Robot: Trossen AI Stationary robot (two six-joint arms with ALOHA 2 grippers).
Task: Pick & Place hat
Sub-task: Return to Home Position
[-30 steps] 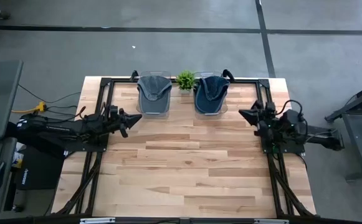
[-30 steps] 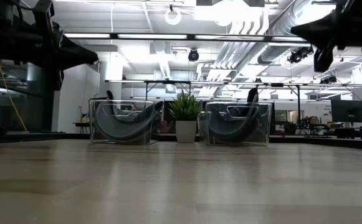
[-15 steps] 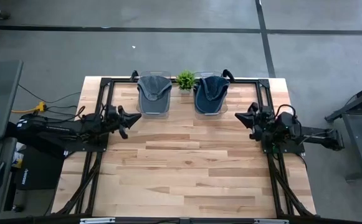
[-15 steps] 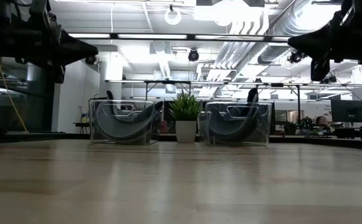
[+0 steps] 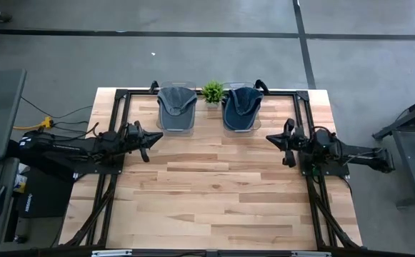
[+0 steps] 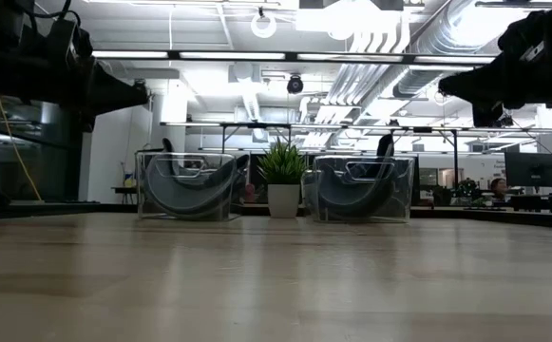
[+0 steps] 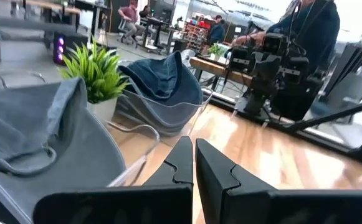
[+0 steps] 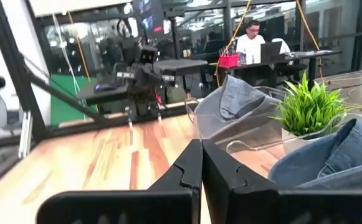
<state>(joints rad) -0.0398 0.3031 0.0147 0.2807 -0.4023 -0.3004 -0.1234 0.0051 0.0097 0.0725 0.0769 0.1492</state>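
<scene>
- Gray cap [image 5: 176, 108] lay in the left transparent bin [image 6: 142, 195] and the blue cap [image 5: 241, 107] in the right transparent bin [image 6: 407, 195]. Both were at the upper middle of the high view, with a small potted plant [image 5: 212, 91] between the bins.
- From above, only the caps' crowns and brims showed. The low view showed the bins' clear walls, each cap curled inside, and the bins standing on the bench [image 5: 214, 193].
- Left claw [image 5: 152, 137] hung at the left of the high view, just below and left of the gray cap and apart from it. Its wrist view showed the fingers pressed together, holding nothing.
- Right claw [image 5: 271, 137] hung at the right, below and right of the blue cap and apart from it, fingers likewise closed and empty.
- The wrist views showed people in the room beyond: a standing person [image 7: 311, 37] behind the right arm and a seated person [image 8: 253, 40] farther off.
</scene>
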